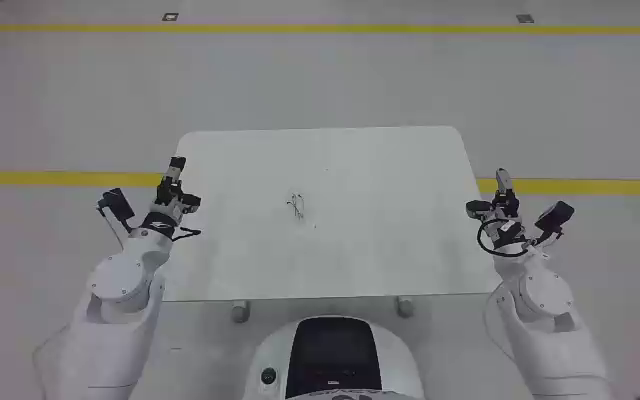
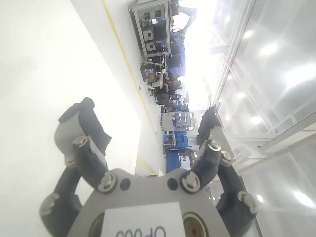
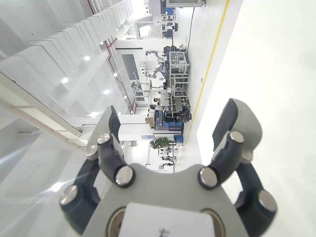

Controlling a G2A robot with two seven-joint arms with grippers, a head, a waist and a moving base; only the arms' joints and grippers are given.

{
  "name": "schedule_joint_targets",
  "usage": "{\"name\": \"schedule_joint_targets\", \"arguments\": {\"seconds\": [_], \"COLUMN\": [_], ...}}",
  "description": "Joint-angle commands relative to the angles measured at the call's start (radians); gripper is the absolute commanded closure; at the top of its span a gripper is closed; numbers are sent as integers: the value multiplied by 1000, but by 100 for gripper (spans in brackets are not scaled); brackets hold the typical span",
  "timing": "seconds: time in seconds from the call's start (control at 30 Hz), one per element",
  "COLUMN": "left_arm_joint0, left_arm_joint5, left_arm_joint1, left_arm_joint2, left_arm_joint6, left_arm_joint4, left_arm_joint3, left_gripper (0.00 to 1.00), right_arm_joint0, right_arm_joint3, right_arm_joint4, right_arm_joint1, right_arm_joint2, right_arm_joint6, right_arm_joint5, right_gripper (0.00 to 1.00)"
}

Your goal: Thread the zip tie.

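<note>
The task looks unstarted. The zip tie point(image 1: 297, 207) lies loose on the table point(image 1: 400, 250), well apart from both grippers and roughly between them, somewhat nearer the left one. It is too small to tell whether its tail already sits in its head, but nothing touches it.

The left gripper point(image 1: 177, 165) hangs at the table's edge, released, jaws spread wide with nothing between them. The right gripper point(image 1: 503, 180) hangs just off the opposite edge, likewise released and empty.

By this reading every step remains: reaching inward to the tie, picking it up, taking one end in each gripper, and feeding the tail through the head.
</note>
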Motion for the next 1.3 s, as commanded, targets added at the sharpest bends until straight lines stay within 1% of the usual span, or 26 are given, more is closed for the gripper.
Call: {"name": "schedule_joint_targets", "arguments": {"seconds": [0.0,0.03,0.07,0.1,0.13,0.17,0.23,0.27,0.37,0.4,0.43,0.47,0.5,0.53,0.93,0.97,1.0,1.03,1.07,1.1,1.13,1.17,1.2,1.23,1.27], "left_arm_joint0": [0,0,0,0,0,-4,-22,-37,-94,-119,-137,-157,-178,-183,-183,-190,-210,-248,-284,-329,-365,-392,-436,-467,-495], "left_arm_joint5": [0,0,0,0,0,-4,3,16,89,129,144,144,144,144,144,140,144,144,144,144,144,144,144,144,144], "left_arm_joint1": [0,0,0,0,0,2,8,10,20,23,27,32,33,33,33,35,40,43,42,43,42,39,36,33,31], "left_arm_joint2": [0,0,0,0,0,4,24,32,59,77,93,113,121,122,122,135,155,165,175,199,214,234,267,286,309], "left_arm_joint6": [0,0,0,0,0,-9,-53,-80,-176,-223,-267,-318,-335,-331,-331,-355,-408,-456,-492,-555,-575,-601,-660,-696,-740], "left_arm_joint4": [0,0,0,0,0,26,121,143,246,284,329,381,411,418,418,445,498,533,527,556,572,586,607,616,658], "left_arm_joint3": [0,0,0,0,0,-9,-17,-16,-21,-19,-7,8,16,18,18,9,9,31,50,82,93,114,142,171,219], "left_gripper": [22,0,0,0,22,0,0,0,0,0,0,0,0,0,0,0,0,0,0,0,0,0,0,0,0], "right_arm_joint0": [0,0,0,0,0,0,0,0,0,0,0,0,0,0,0,0,0,0,0,0,0,0,0,0,0], "right_arm_joint3": [0,0,0,0,0,0,0,0,0,0,0,0,0,0,0,0,0,0,0,0,0,0,0,0,0], "right_arm_joint4": [0,0,0,0,0,0,0,0,0,0,0,0,0,0,0,0,0,0,0,0,0,0,0,0,0], "right_arm_joint1": [0,0,0,0,0,0,0,0,0,0,0,0,0,0,0,0,0,0,0,0,0,0,0,0,0], "right_arm_joint2": [0,0,0,0,0,0,0,0,0,0,0,0,0,0,0,0,0,0,0,0,0,0,0,0,0], "right_arm_joint6": [0,0,0,0,0,0,0,0,0,0,0,0,0,0,0,0,0,0,0,0,0,0,0,0,0], "right_arm_joint5": [0,0,0,0,0,0,0,0,0,0,0,0,0,0,0,0,0,0,0,0,0,0,0,0,0], "right_gripper": [0,22,22,0,22,0,0,0,0,0,0,0,0,0,0,0,0,0,0,0,0,0,0,0,0]}}
